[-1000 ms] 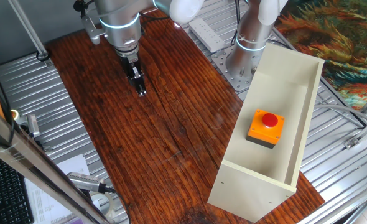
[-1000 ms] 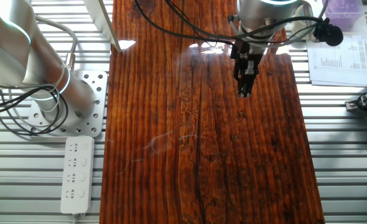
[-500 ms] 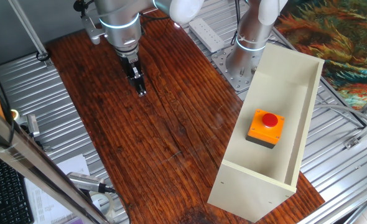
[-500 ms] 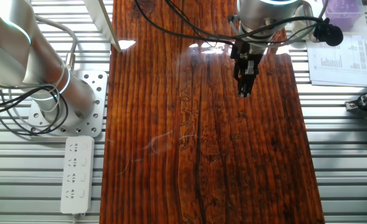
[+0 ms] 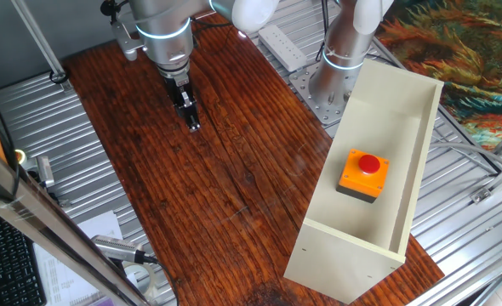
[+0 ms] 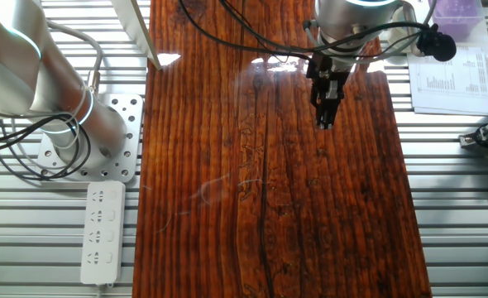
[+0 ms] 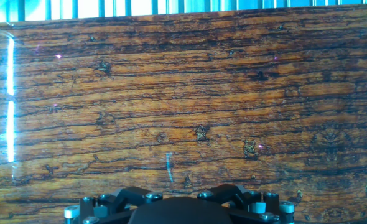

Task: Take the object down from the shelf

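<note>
Orange box (image 5: 363,175) w/ red button sits inside cream shelf (image 5: 394,110), right side of wood table (image 5: 234,195), near its front end. Gripper (image 5: 193,123) hangs well apart, far left, fingers narrow, pressed together, holding nothing.

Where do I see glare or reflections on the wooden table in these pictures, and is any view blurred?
Other fixed view: a white glare patch on the dark red-brown wooden table near its far left corner. Hand view: pale blue vertical streaks at the left edge of the wood; the grain is sharp. One fixed view: even light, and the small orange box with the red button is in focus.
</note>
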Robot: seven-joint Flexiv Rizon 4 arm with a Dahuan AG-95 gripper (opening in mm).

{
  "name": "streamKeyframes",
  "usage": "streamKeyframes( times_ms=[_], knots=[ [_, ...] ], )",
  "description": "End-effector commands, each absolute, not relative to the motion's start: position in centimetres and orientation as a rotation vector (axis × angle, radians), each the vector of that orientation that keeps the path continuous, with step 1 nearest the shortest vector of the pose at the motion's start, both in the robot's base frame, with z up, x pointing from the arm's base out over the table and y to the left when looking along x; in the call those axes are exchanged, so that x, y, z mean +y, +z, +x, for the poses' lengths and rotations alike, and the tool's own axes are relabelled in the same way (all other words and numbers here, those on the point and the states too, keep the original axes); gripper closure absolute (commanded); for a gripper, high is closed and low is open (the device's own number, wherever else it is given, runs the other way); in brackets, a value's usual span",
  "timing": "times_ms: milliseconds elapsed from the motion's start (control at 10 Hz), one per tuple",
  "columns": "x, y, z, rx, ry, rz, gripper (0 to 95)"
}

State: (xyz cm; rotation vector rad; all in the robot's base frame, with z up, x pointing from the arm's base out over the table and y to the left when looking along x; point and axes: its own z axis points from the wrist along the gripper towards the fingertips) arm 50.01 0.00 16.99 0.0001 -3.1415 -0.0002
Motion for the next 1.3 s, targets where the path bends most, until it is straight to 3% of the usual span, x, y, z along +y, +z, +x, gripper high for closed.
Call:
streamKeyframes(
  times_ms=[100,1300],
  knots=[
    [0.0,17.0,50.0,-3.093,0.079,0.076,95.0],
    [0.01,17.04,49.98,-3.093,0.083,0.072,95.0]
  ],
)
